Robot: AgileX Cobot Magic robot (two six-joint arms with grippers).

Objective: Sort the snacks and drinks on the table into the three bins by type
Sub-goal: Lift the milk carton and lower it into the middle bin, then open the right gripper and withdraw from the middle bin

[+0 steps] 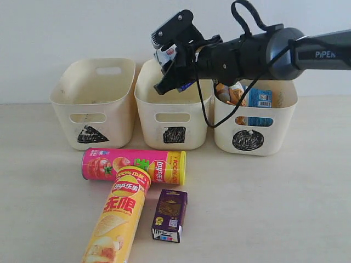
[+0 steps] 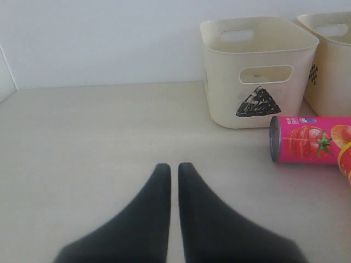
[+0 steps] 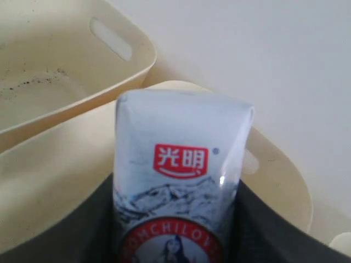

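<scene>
My right gripper (image 1: 171, 59) hangs over the middle bin (image 1: 173, 112), the one with the square mark, and is shut on the whitish drink carton (image 1: 164, 55). In the right wrist view that carton (image 3: 184, 164) stands between the dark fingers (image 3: 266, 233) above the bin's rim (image 3: 277, 164). On the table (image 1: 274, 208) lie the pink chip tube (image 1: 134, 166), the yellow chip tube (image 1: 118, 219) and the dark purple carton (image 1: 170, 215). Orange and blue noodle packets (image 1: 244, 97) sit in the circle bin (image 1: 255, 129). My left gripper (image 2: 174, 167) is shut and empty, raised over bare table.
The triangle bin (image 1: 93, 104) stands at the left with nothing showing inside; it shows in the left wrist view as the triangle bin (image 2: 258, 71), with the pink tube's end (image 2: 307, 139) beside it. A white wall runs behind the bins.
</scene>
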